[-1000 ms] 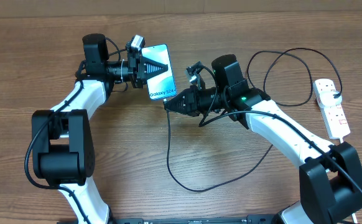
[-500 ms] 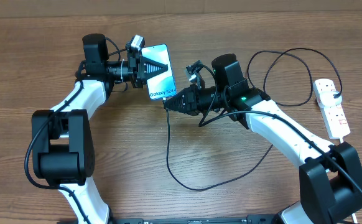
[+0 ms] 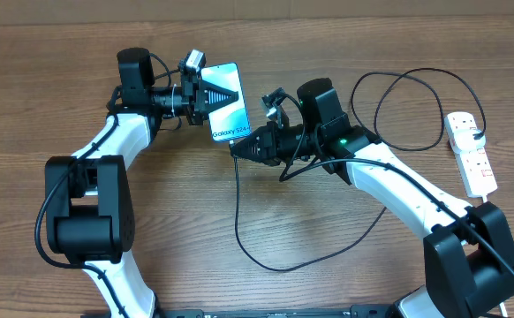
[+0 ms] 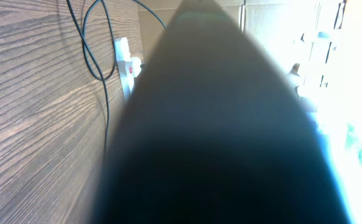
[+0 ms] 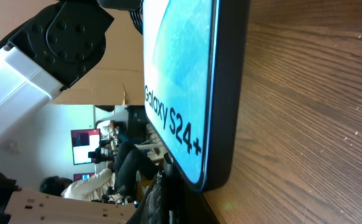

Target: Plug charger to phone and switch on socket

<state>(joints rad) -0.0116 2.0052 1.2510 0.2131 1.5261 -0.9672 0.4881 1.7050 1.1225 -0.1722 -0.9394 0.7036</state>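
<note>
**Crowded at the phone, open wood around it**

Near the table's centre there is little room around the phone [image 3: 228,110]. The left gripper [image 3: 230,94] clamps it from 9 o'clock. The right gripper [image 3: 237,148], closed on the charger [image 3: 238,212], crowds in from 4 o'clock. The charger runs toward 6 o'clock, then curves to 4, fencing the near middle. Its loops lie at 2 o'clock, the socket [image 3: 471,152] at 3. Bare table [image 3: 266,35] lies open at 12, and at 7 between the left arm [image 3: 120,141] and the charger.

Shared lab: seated people [image 5: 120,167], monitor [image 5: 83,147] behind.
</note>
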